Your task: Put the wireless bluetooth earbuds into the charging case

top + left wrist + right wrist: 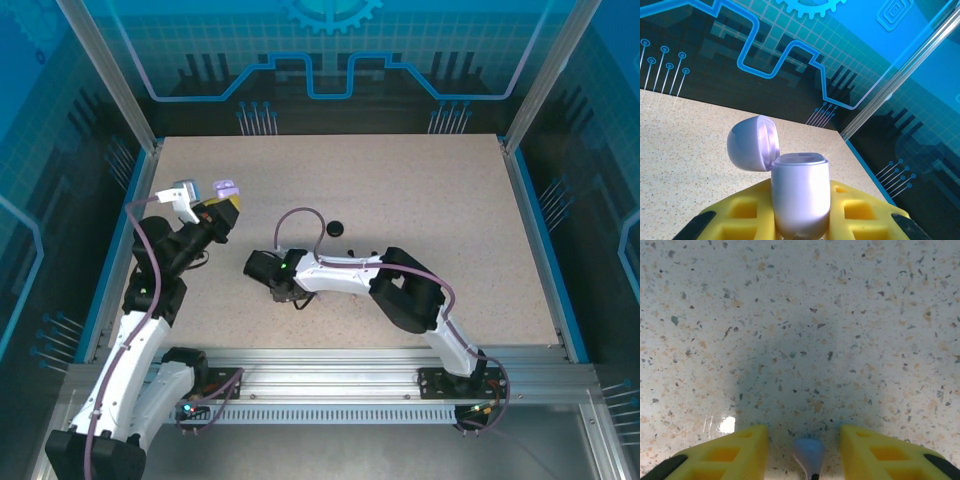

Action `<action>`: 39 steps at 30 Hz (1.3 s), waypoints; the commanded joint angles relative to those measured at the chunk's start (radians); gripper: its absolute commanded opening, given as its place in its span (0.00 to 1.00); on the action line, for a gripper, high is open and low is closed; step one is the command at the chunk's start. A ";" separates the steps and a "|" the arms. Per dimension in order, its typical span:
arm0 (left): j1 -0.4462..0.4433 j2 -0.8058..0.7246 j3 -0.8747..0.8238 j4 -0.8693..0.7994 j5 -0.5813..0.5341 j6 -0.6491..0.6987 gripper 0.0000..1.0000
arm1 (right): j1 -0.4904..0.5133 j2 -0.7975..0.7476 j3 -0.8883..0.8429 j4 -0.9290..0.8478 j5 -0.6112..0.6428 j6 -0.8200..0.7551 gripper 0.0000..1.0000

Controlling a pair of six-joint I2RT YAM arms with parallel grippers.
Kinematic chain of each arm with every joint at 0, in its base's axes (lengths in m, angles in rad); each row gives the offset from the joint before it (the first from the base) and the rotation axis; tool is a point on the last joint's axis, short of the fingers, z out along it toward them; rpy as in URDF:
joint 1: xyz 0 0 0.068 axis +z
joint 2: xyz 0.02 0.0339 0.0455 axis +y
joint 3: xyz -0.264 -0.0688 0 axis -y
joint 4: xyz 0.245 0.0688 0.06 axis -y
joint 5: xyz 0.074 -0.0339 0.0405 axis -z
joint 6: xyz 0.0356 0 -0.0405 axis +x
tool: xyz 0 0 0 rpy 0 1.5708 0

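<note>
Yellow left fingers (747,212) pinch a lilac charging case (800,195) by its lower body, holding it upright above the speckled table (685,145) near the left edge. Its domed lid (752,145) is hinged open and tipped back. Right fingers (735,455) are down at the table's middle, spread, with a pale lilac earbud (809,451) lying between them and touching neither. Just beyond that arm, a small black object (333,229) rests on the table.
</note>
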 commanded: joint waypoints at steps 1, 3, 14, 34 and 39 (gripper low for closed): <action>0.002 -0.015 -0.007 0.014 -0.002 -0.006 0.00 | 0.012 0.024 0.019 -0.035 0.034 0.034 0.40; 0.003 -0.016 -0.009 0.015 -0.001 -0.006 0.00 | 0.012 0.026 0.018 -0.034 0.033 0.035 0.38; 0.003 -0.008 -0.010 0.025 0.005 -0.010 0.00 | 0.012 0.026 -0.002 -0.013 0.021 0.043 0.32; 0.002 0.001 -0.011 0.032 0.019 -0.018 0.00 | 0.015 -0.026 -0.091 0.042 0.015 0.056 0.29; 0.002 0.005 -0.012 0.035 0.020 -0.024 0.00 | 0.015 -0.038 -0.111 0.056 0.014 0.059 0.25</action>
